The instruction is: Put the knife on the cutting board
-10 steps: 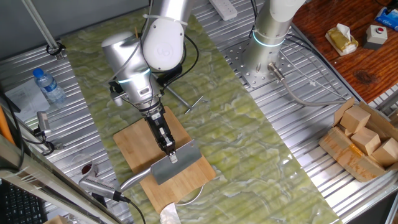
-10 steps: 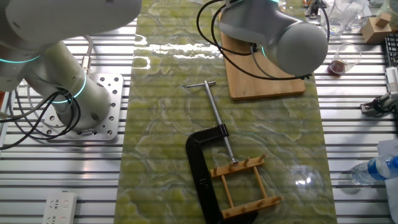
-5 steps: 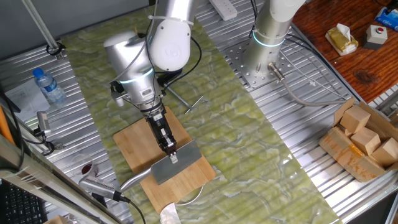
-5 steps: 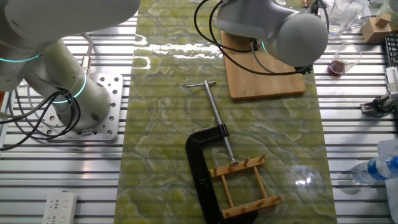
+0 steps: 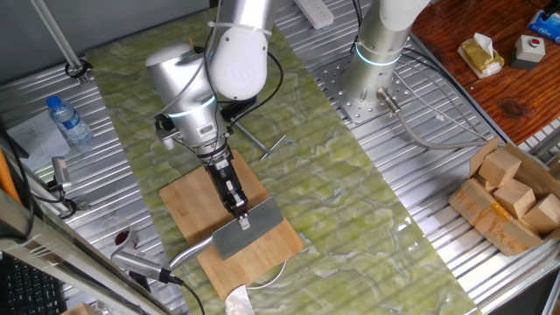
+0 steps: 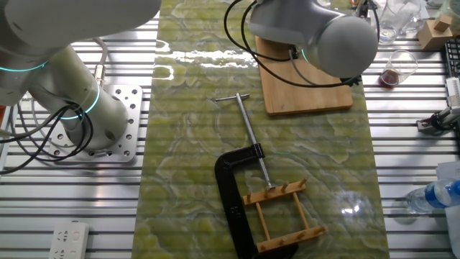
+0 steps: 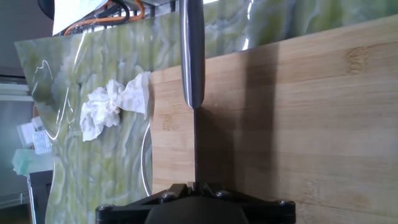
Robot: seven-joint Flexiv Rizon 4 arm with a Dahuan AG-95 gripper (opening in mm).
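The hand view shows a crumpled white tissue (image 7: 112,109) beside the light-brown bamboo cutting board (image 7: 298,118), while the two-finger gripper (image 5: 239,210) stays closed on the grey steel cleaver knife (image 5: 249,229).

Black C-clamp (image 6: 237,191) beside peg rack (image 6: 282,214); crumpled tissue (image 7: 112,107); water bottle (image 5: 67,121)

Ribbed metal table (image 5: 420,188), green marbled mat (image 6: 187,144)
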